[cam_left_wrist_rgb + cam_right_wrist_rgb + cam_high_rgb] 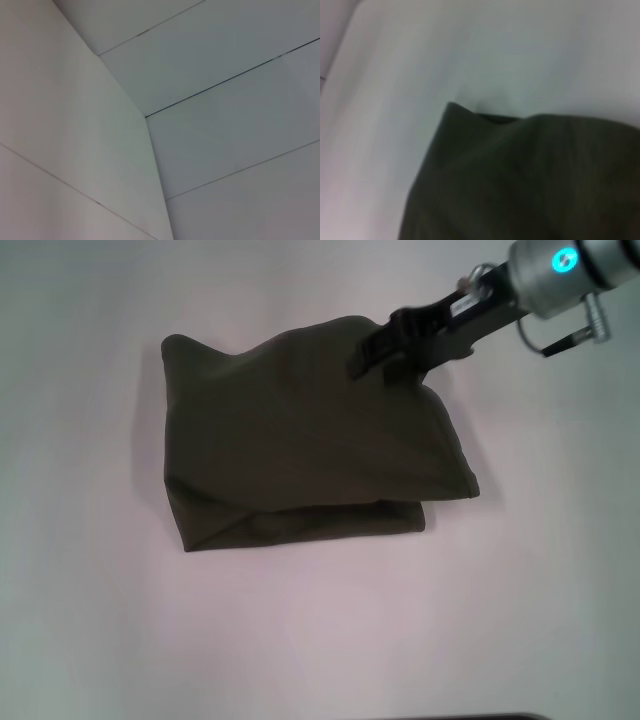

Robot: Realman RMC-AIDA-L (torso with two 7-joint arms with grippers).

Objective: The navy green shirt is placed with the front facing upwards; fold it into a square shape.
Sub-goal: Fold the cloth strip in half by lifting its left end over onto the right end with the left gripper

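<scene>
A dark olive-green cotton shirt (300, 440), already folded into a rough rectangular bundle, lies on a plain white desk (100, 640), around the middle of the surface seen by the head camera and slightly toward the far side. Its long axis runs left to right across the desk. Doubled layers show along the near edge, where a lower fold sticks out beneath the upper one. The far edge is uneven, rising in a hump at the far right corner of the bundle. No lettering or collar can be seen.

The right arm's black end effector (385, 352) comes in from the far right corner of the desk and is over that raised far right part of the cloth. Whether its fingers are closed on the fabric cannot be told. The right wrist camera shows only a blurred corner of the green cloth (520, 180) against the white desk.

The left arm is out of sight; its wrist camera faces pale wall panels (225, 125).
</scene>
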